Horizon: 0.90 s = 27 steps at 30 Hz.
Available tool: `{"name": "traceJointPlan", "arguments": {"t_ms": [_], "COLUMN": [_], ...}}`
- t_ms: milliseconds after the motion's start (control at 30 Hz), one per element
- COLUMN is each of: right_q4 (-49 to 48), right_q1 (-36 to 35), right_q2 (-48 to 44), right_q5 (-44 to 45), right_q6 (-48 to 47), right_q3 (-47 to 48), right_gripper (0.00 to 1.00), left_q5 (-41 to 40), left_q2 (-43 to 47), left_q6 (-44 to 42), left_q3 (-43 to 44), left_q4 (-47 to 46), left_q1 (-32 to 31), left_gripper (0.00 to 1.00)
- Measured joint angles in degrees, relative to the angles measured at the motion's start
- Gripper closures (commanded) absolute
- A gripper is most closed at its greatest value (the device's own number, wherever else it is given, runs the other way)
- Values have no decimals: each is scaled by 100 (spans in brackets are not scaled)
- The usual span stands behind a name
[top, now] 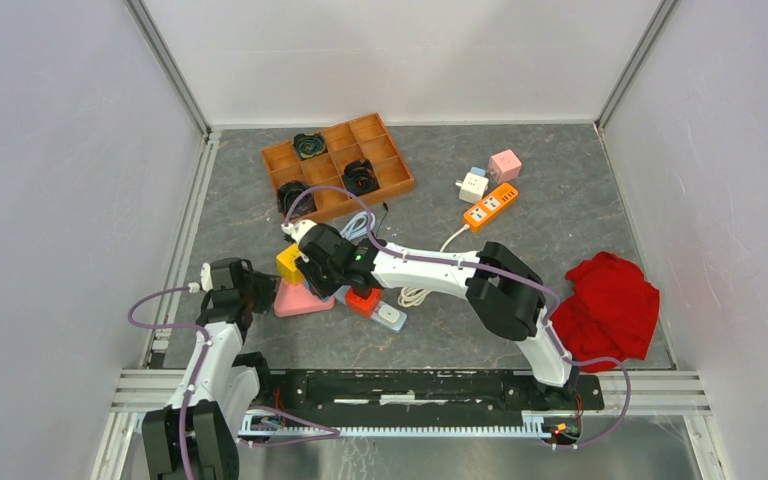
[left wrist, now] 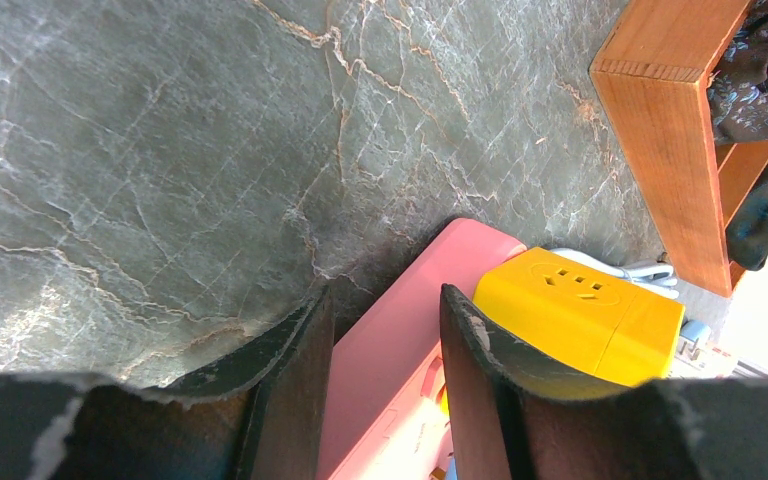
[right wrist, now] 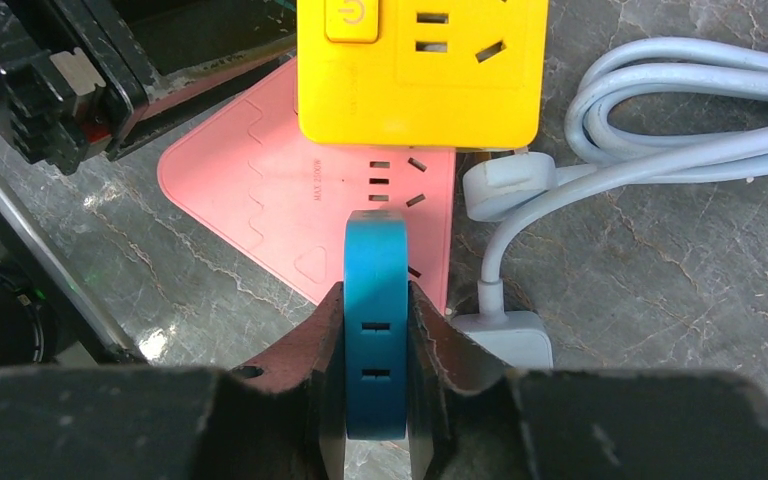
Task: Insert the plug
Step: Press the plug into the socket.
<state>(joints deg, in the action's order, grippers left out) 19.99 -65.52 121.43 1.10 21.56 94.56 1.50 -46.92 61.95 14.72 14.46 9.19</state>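
Observation:
My right gripper (right wrist: 376, 300) is shut on a blue plug (right wrist: 376, 340) and holds it just above the sockets of a pink triangular power strip (right wrist: 270, 200). A yellow socket cube (right wrist: 420, 70) sits on the strip's far part. In the top view my right gripper (top: 312, 264) is over the pink strip (top: 300, 300), next to the yellow cube (top: 289, 263). My left gripper (top: 256, 292) clamps the strip's left corner; in its wrist view the pink strip (left wrist: 400, 340) lies between the jaws of the left gripper (left wrist: 385, 330), with the yellow cube (left wrist: 580, 315) beyond.
A grey cable (right wrist: 660, 110) with a white plug (right wrist: 500, 180) lies right of the strip. A red adapter (top: 363, 300) sits by the strip. A wooden tray (top: 338, 165), an orange strip (top: 490, 207), small cubes (top: 505, 164) and a red cloth (top: 610, 305) lie farther off.

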Motion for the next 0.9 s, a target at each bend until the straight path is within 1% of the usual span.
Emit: {"name": "traceJointPlan", "arguments": {"t_ms": [367, 567, 767, 900], "right_q4": [-39, -157, -459, -778], "right_q1": [-28, -55, -87, -103], "right_q2": [2, 2, -31, -131], "right_q5": [57, 122, 238, 295], "right_q6": [-22, -24, -17, -13], "right_q3": [-33, -98, -291, -560], "right_gripper": [82, 83, 89, 97], "left_q5": [-2, 0, -2, -24], "left_q2": [-2, -2, -7, -7], "left_q6": [-2, -4, -7, -7], "left_q3": [0, 0, 0, 0], "left_q4": [0, 0, 0, 0], "left_q1": [0, 0, 0, 0], "left_gripper": [50, 50, 50, 50]}}
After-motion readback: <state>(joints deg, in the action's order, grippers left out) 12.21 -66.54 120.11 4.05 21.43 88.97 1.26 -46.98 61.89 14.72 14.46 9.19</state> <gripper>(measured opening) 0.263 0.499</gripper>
